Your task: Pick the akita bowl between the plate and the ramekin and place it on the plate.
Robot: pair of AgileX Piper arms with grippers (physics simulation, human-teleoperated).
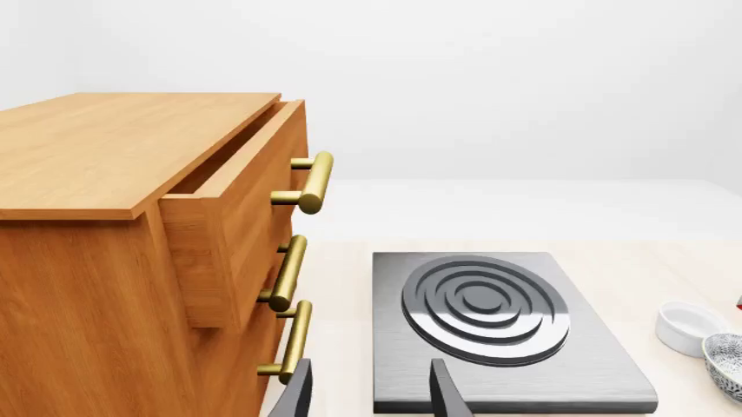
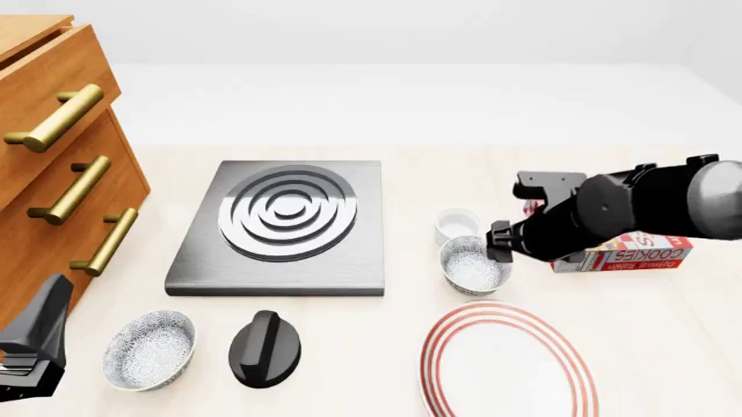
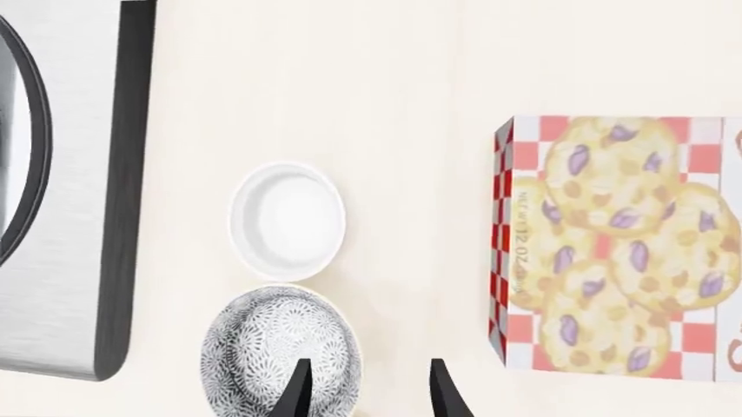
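Note:
The akita bowl [image 2: 475, 265], speckled white inside, sits between the plain white ramekin [image 2: 458, 224] and the red-ringed plate [image 2: 508, 360]. My right gripper [image 2: 502, 246] hovers just right of the bowl and points down. In the right wrist view that gripper [image 3: 368, 395] is open, one finger over the akita bowl's [image 3: 276, 352] rim, the other over bare table, with the ramekin [image 3: 288, 221] just beyond. My left gripper [image 1: 371, 395] is open and holds nothing, low at the front left [image 2: 35, 347]. The left wrist view catches the ramekin [image 1: 687, 323] and the bowl's edge [image 1: 728, 365].
A look-alike speckled bowl [image 2: 149, 349] and a black knob [image 2: 264, 347] lie front left. A grey stove plate [image 2: 284, 226] takes the middle. A wooden drawer chest [image 2: 58, 174] with brass handles stands at left, its top drawer ajar. A cookie box [image 2: 626, 252] lies right of the bowl.

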